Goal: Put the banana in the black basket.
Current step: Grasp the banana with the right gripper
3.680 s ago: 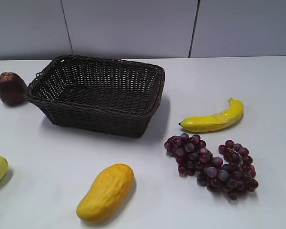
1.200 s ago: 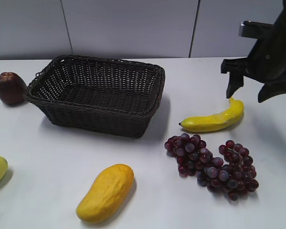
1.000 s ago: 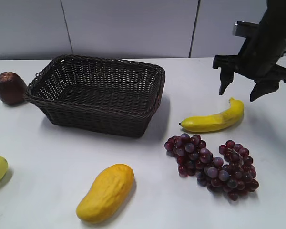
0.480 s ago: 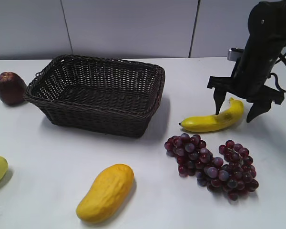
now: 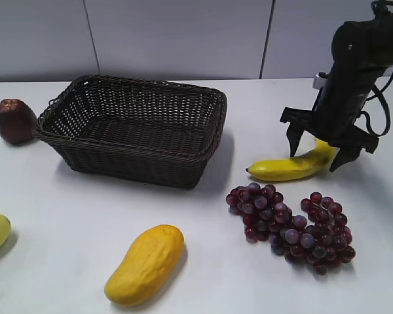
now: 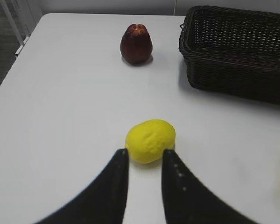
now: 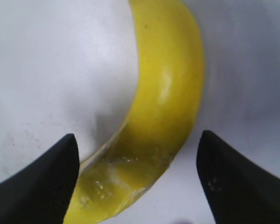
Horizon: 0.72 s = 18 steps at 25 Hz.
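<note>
The right gripper (image 5: 318,148) stands over the banana (image 5: 291,165), fingers spread wide with one on either side of the fruit's thicker end, neither yet touching it. The banana lies flat on the white table (image 5: 85,216), just right of the black basket (image 5: 137,127) and just behind the grape bunch (image 5: 291,226); its long axis runs across the finger line, so closing would pinch it across its width. The left gripper (image 6: 144,161), fingers slightly apart around nothing, points at a pale yellow fruit (image 6: 150,141), well apart from the banana.
</note>
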Available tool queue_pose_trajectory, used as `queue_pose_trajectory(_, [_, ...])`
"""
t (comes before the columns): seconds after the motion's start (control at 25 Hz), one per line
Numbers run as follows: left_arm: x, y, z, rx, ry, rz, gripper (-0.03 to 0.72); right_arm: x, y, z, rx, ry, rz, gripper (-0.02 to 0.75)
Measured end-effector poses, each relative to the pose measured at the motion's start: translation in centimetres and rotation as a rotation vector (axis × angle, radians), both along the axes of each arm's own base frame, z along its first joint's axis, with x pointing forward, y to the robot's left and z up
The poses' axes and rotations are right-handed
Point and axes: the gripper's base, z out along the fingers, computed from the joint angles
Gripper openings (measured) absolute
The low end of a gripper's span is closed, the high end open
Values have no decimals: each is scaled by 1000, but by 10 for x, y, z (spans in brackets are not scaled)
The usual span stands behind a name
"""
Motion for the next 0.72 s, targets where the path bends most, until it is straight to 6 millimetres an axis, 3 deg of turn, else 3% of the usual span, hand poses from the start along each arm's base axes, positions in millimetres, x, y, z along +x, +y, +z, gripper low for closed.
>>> queue_pose_trajectory(0.2, [0, 0, 0, 0, 0, 0, 241, 0, 0, -6, -3, 10, -8, 576])
queue_pose_trajectory(0.48, [0, 0, 0, 0, 0, 0, 241, 3, 0, -6, -4, -14, -7, 363])
queue_pose_trajectory(0.72, [0, 0, 0, 0, 0, 0, 241, 10, 2, 3, 4, -48, -7, 349])
